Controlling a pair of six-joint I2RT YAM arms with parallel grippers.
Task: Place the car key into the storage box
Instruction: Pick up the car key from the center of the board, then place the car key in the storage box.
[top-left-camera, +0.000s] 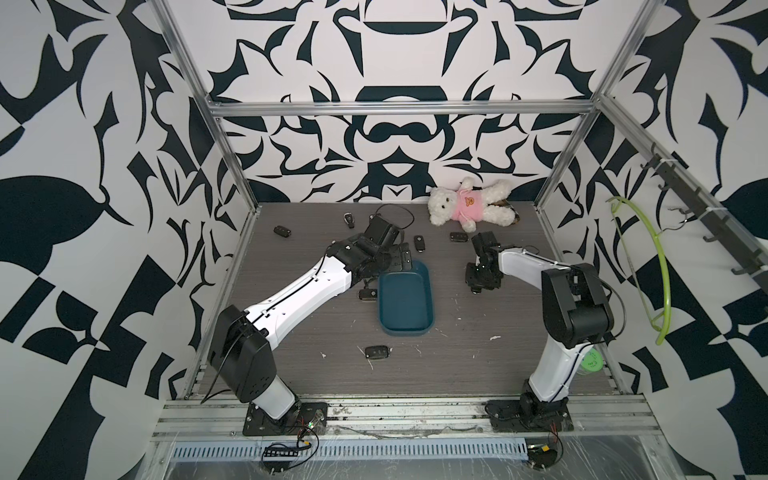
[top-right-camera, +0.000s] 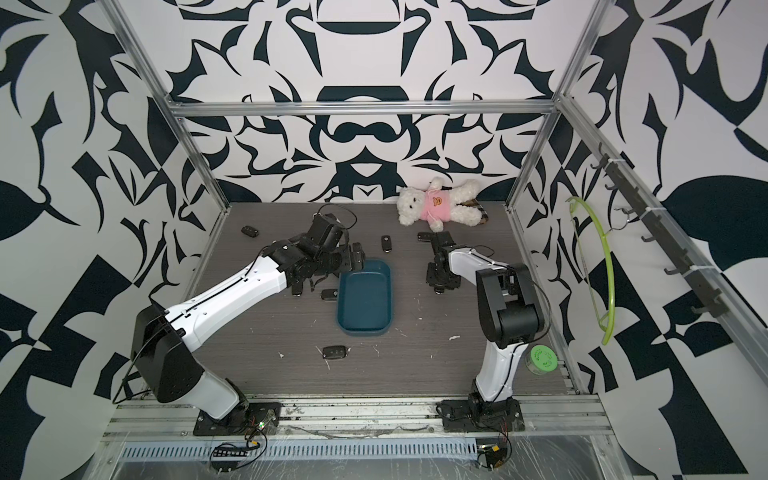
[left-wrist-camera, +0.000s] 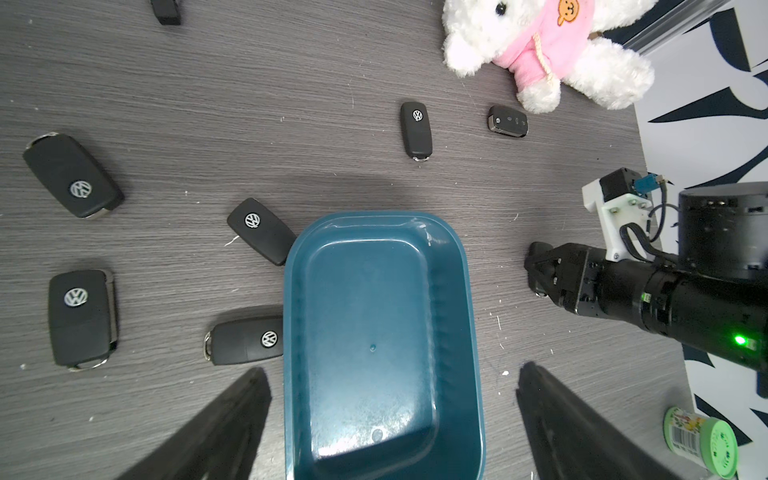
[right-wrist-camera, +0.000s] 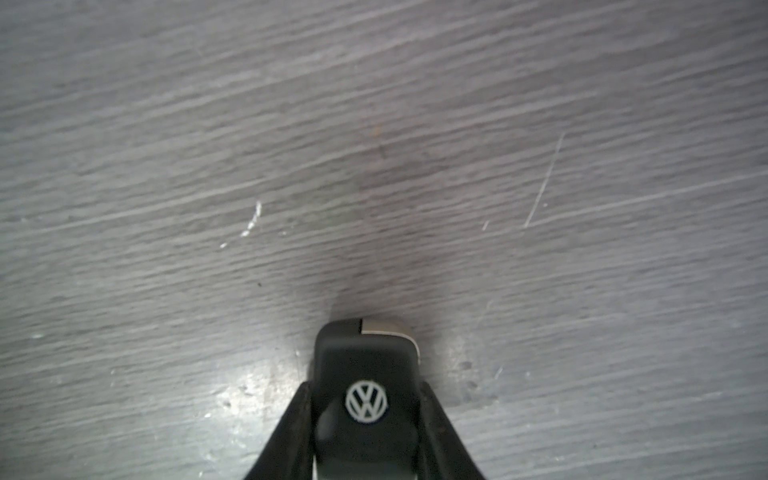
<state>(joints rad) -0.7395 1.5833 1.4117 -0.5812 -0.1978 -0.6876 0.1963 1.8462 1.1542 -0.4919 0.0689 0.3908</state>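
Right claw (right-wrist-camera: 365, 392) pinches car key (right-wrist-camera: 365, 353) lying flat on counter (right-wrist-camera: 166, 166), between storage box (top-left-camera: 405, 299) and right edge. Left claw (left-wrist-camera: 392, 370) hangs spread above box. Risks: smooth fob may slip or tilt on lift; arms may clash at drop.

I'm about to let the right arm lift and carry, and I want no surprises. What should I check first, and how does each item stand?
1. The car key sits between the fingers of the right gripper, with both of its sides touched: ok.
2. Grip firm enough to lift: cannot tell.
3. The storage box is empty, with room for the key: ok.
4. The table between key and box is free of other fobs: ok.
5. Drop zone clear: the open left gripper hangs over the box and may block the drop: not ok.
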